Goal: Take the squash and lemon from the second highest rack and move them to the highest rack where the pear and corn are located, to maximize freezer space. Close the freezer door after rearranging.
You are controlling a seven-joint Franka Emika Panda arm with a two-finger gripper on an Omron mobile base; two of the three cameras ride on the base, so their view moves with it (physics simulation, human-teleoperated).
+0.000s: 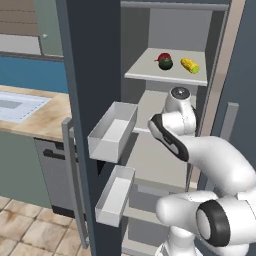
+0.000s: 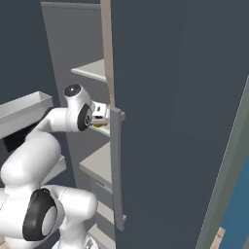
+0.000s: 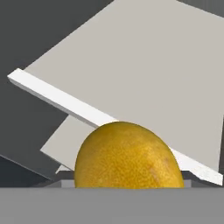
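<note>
The lemon [image 3: 129, 155] sits right up against my hand camera, a big pitted yellow dome at the bottom of the hand view, with pale grey shelf panels [image 3: 144, 70] tilted across behind it. From the right base view a sliver of the same yellow [image 2: 100, 125] shows just under my gripper [image 2: 100, 116], which reaches into the freezer beside the edge of the near door [image 2: 175, 121] and its long vertical handle [image 2: 116, 168].

Above, on the highest rack [image 1: 167, 75], the pear [image 1: 165, 61], red, with the dark green squash right in front of it, and the corn [image 1: 190, 65] lie side by side, slightly apart. My wrist [image 1: 180, 102] is in the compartment directly below that rack.

To my left, two white door bins [image 1: 114, 131] jut from the open door [image 1: 87, 100], close beside my forearm. Past it runs a wooden counter [image 1: 47, 117] with a sink [image 1: 17, 106].

My fingers: their tips are hidden. The lemon lies between them, it seems, but I cannot tell whether they clamp it or merely flank it.
</note>
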